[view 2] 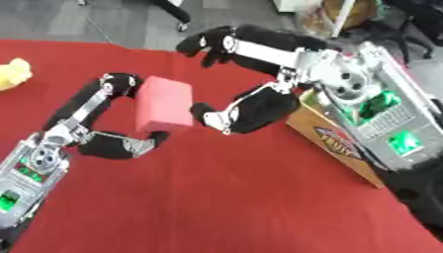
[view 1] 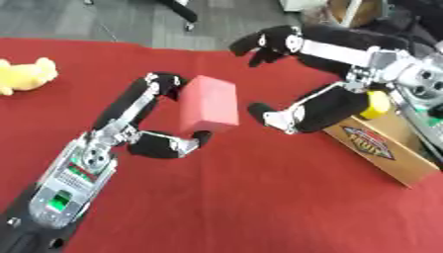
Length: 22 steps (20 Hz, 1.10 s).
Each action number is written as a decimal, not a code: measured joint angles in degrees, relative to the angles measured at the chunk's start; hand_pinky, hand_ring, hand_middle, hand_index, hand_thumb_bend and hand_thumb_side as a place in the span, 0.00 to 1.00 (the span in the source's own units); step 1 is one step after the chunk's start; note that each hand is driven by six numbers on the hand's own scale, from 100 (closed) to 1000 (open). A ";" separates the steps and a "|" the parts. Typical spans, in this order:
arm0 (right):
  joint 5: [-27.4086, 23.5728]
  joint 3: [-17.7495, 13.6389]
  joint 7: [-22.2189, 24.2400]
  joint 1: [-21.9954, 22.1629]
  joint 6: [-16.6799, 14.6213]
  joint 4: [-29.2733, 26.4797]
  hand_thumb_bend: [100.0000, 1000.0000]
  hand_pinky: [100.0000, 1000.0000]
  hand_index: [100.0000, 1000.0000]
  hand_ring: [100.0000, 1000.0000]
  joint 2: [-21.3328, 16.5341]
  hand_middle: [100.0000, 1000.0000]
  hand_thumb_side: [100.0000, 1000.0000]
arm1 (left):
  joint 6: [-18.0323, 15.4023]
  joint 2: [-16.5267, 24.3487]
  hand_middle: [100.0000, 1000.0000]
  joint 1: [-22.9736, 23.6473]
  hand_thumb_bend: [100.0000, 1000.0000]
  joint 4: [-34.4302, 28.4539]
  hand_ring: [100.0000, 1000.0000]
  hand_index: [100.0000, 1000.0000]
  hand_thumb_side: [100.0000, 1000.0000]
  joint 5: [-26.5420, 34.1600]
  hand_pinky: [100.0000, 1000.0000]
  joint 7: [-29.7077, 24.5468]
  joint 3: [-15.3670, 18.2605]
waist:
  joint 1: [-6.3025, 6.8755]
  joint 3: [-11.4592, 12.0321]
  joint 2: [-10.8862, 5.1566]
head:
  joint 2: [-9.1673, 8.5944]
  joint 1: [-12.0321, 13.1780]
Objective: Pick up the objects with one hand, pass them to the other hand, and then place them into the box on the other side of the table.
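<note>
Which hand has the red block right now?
The left hand, finger and thumb curled round the red block. The right hand is open beside it, holding nothing.

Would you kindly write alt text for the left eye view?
The robot's left hand holds a red block above a red tablecloth, while the open right hand reaches toward it. A cardboard box sits at right, a yellow soft toy at far left.

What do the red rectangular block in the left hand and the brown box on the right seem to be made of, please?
The red rectangular block, pinched in the left hand, looks like matte foam or soft plastic: flat colour, no gloss, rounded edges. The brown box looks like printed cardboard: dull tan faces, a printed label, thin walls.
</note>
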 measured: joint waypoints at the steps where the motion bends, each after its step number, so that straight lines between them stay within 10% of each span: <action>1: 0.59 0.14 0.42 -0.12 -0.14 0.23 0.18 0.89 0.95 0.86 0.39 0.89 0.18 | -0.22 -0.17 0.50 0.00 0.00 0.13 0.58 0.39 0.00 -0.24 0.69 0.06 -0.08 | -0.01 -0.01 -0.01 | 0.01 -0.02; 22: 10.81 2.19 3.34 -0.40 -2.04 3.97 0.22 0.90 0.95 0.88 6.86 0.90 0.26 | -0.41 -1.69 0.49 -0.04 0.00 0.63 0.57 0.39 0.00 -1.50 0.68 1.95 -0.46 | -0.21 -0.15 -0.02 | 0.46 -0.10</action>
